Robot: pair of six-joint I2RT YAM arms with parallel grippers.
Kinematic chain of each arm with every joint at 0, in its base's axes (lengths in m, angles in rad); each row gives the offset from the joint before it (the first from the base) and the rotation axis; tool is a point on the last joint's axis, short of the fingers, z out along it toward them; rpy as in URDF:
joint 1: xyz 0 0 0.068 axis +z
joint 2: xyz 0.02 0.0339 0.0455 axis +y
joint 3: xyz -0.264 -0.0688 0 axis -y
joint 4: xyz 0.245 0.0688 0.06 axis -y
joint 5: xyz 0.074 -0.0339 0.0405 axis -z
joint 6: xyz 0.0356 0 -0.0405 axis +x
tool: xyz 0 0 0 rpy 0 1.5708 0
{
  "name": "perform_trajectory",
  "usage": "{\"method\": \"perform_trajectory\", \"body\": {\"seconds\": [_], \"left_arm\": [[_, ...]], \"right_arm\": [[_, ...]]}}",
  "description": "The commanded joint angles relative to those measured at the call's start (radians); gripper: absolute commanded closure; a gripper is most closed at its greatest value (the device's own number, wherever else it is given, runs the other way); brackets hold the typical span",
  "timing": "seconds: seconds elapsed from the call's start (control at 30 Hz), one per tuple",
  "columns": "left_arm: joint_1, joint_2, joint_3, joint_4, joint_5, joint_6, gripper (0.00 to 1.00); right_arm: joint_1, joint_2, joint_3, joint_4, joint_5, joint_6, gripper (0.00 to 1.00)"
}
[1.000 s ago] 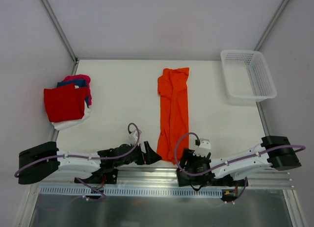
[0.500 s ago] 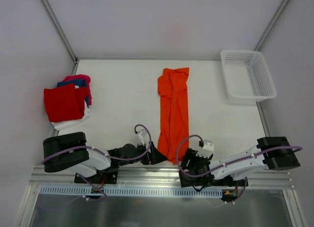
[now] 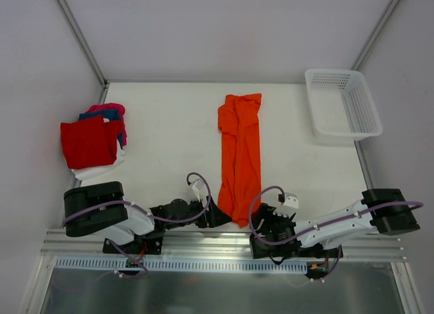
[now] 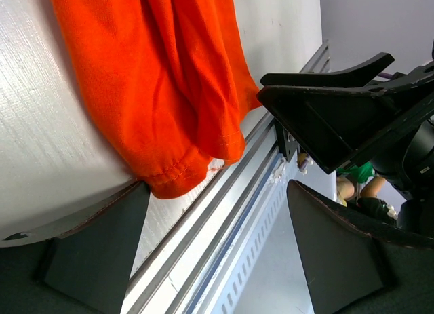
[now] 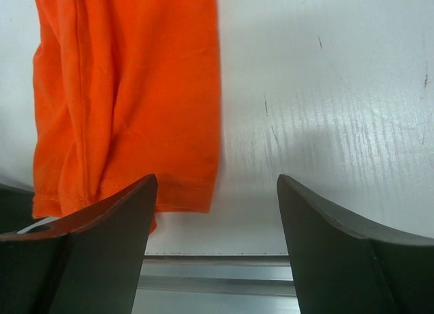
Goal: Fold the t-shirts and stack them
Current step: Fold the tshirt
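A bright orange t-shirt (image 3: 239, 154), folded into a long narrow strip, runs from the table's back to its near edge. Its near hem shows in both wrist views (image 4: 156, 83) (image 5: 129, 90). My left gripper (image 3: 218, 216) is open, low at the hem's left corner, with the hem just off its left finger (image 4: 102, 249). My right gripper (image 3: 262, 222) is open at the hem's right corner, its left finger (image 5: 95, 246) over the cloth's edge, that corner between the jaws. The other t-shirts (image 3: 91, 141), red on top of blue, pink and white, lie stacked at the far left.
A white mesh basket (image 3: 342, 110) stands at the back right corner. The metal rail (image 3: 203, 243) along the table's near edge lies right under both grippers. In the left wrist view the right gripper's black fingers (image 4: 325, 117) are close by.
My left arm has swung right and brought its gripper to the orange shirt's near left corner. The right gripper has barely moved. The shirt has not moved.
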Motion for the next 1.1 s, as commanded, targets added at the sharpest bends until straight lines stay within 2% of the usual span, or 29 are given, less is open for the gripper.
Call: {"method": "perform_trajectory", "body": {"seconds": [0.0,0.13,0.53,0.9,1.07], "left_arm": [[-0.007,-0.022,-0.094,-0.09,0.01,0.015,0.16],[-0.007,-0.07,-0.094,-0.169,-0.006,0.027,0.16],[-0.007,-0.24,-0.09,-0.34,-0.049,0.059,0.15],[-0.007,-0.24,-0.108,-0.308,-0.066,0.058,0.15],[-0.007,-0.154,-0.09,-0.242,-0.044,0.055,0.15]], "right_arm": [[0.008,-0.032,0.035,-0.009,0.045,-0.018,0.25],[0.018,-0.077,0.034,0.024,0.062,-0.087,0.25],[0.018,-0.042,-0.063,0.21,0.021,-0.091,0.24],[0.018,0.0,-0.081,0.268,0.019,-0.078,0.24],[0.018,0.001,-0.081,0.274,0.021,-0.081,0.23]]}}
